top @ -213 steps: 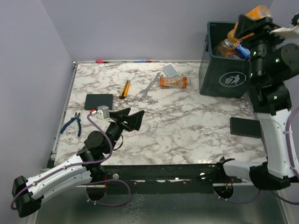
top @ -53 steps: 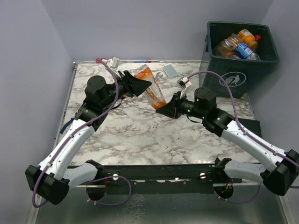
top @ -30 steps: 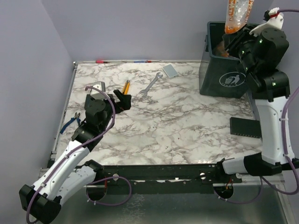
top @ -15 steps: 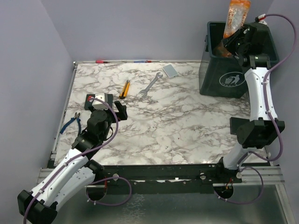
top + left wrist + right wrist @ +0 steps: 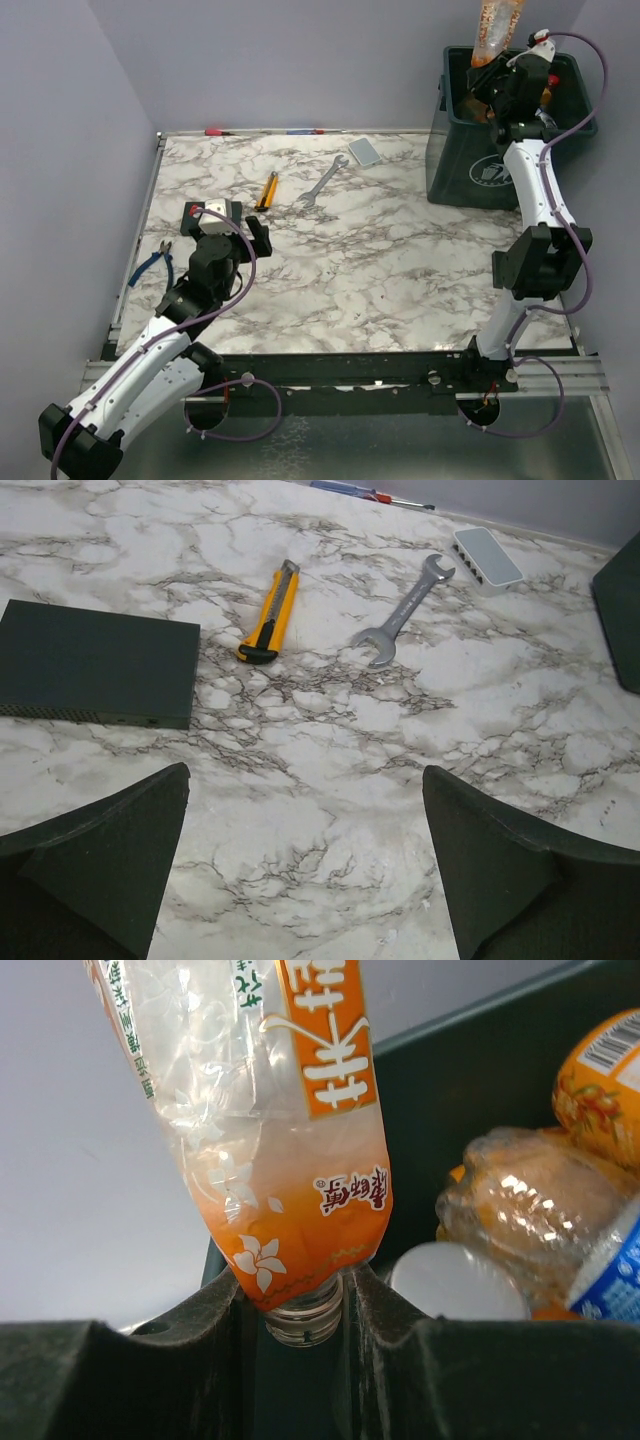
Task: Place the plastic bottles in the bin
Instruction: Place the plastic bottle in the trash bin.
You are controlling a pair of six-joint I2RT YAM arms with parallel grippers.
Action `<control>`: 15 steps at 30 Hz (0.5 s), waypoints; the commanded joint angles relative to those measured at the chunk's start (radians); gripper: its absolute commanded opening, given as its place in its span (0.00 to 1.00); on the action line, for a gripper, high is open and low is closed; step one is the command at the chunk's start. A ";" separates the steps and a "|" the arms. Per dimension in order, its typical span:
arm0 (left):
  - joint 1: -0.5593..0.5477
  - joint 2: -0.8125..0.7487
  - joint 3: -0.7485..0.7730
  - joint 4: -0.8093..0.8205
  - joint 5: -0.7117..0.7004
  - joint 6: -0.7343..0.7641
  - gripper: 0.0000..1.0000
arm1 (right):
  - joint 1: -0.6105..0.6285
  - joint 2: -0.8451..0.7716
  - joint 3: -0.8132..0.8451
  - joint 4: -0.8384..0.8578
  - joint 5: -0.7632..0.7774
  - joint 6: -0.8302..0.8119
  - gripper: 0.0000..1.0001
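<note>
My right gripper (image 5: 492,72) is raised over the dark green bin (image 5: 480,172) at the back right and is shut on the threaded neck of a clear plastic bottle with an orange label (image 5: 497,28), which stands mouth down. In the right wrist view the bottle (image 5: 270,1110) rises from between my fingers (image 5: 215,1310), over the bin's inside (image 5: 470,1070). Several other bottles (image 5: 540,1210) lie in the bin. My left gripper (image 5: 255,235) is open and empty, well above the left of the table; its fingertips (image 5: 130,850) frame bare marble.
A yellow-handled tool (image 5: 267,189), a silver wrench (image 5: 322,180) and a small grey box (image 5: 364,152) lie at the back middle. A black flat box (image 5: 205,214) and blue-handled pliers (image 5: 152,264) lie at the left. The marble table (image 5: 400,260) ends at a purple wall.
My right arm has straightened and swung the held bottle further over the bin's left part. My left arm has moved sideways and down.
</note>
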 commanded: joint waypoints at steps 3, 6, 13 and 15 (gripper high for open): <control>-0.006 0.017 -0.016 0.001 -0.047 0.025 0.99 | 0.018 0.081 0.071 0.151 0.020 -0.101 0.00; -0.004 0.029 -0.010 0.002 -0.052 0.027 0.99 | 0.021 0.103 0.070 0.151 0.008 -0.112 0.01; -0.004 0.042 -0.007 0.003 -0.036 0.021 0.99 | 0.032 0.088 0.004 0.172 -0.036 -0.095 0.13; -0.005 0.040 -0.008 0.004 -0.033 0.020 0.99 | 0.036 0.071 -0.023 0.188 -0.039 -0.088 0.17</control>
